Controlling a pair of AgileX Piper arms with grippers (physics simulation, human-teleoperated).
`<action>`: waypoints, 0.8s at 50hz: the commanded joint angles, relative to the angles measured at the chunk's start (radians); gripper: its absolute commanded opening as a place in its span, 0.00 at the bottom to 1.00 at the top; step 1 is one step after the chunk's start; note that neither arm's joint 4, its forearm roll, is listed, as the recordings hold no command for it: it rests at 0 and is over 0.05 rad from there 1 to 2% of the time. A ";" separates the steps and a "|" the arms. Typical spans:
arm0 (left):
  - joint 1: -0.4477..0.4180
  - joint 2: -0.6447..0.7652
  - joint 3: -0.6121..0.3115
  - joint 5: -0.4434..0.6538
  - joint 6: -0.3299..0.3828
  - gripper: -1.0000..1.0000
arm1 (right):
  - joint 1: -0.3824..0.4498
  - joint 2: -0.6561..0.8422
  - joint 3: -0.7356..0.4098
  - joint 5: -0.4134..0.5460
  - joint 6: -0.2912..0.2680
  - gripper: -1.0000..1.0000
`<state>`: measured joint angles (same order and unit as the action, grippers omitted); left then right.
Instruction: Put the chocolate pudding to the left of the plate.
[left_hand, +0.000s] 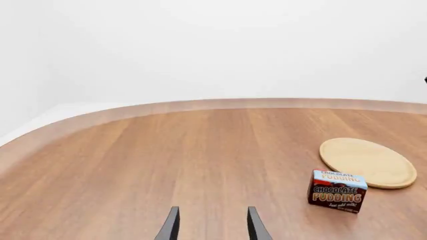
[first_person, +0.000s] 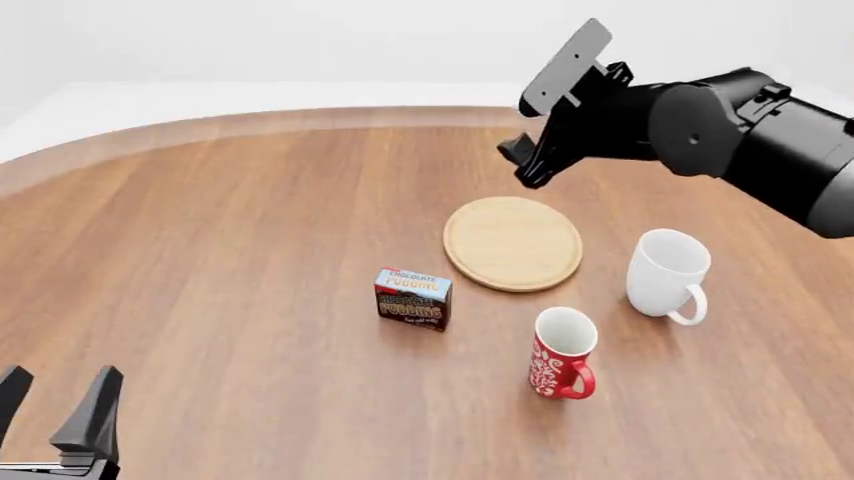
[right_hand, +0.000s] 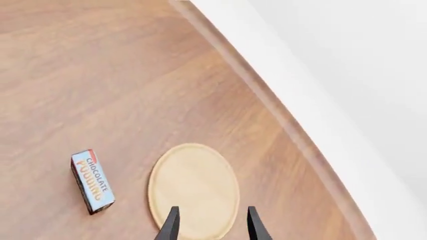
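Chocolate pudding (left_hand: 337, 191) stands upright on the counter (left_hand: 167, 160), near the plate (left_hand: 367, 162); left hand (left_hand: 211, 225) is open, empty. Front view: the pudding sits left of the plate, slightly nearer. Right wrist view: right hand (right_hand: 211, 225) is open, empty, above the plate.

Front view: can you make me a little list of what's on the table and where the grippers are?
pudding: upright, left of and slightly nearer than the plate, apart from it
plate: bare, mid-table
white mug: right of plate
red mug: nearer than plate
left gripper: open, low, near edge
right gripper: open, above plate
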<state>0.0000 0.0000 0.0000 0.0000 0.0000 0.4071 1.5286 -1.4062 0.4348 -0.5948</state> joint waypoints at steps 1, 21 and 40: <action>0.000 0.000 0.000 0.000 0.000 1.00 | 0.031 0.079 -0.024 -0.012 0.009 1.00; 0.000 0.000 0.000 0.000 0.000 1.00 | 0.073 0.117 0.111 -0.077 0.034 1.00; 0.000 0.000 0.000 0.000 0.000 1.00 | 0.116 0.167 0.115 -0.100 0.063 1.00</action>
<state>0.0000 0.0000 0.0000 0.0000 0.0000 0.5051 1.6686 -1.2956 0.3474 -0.5420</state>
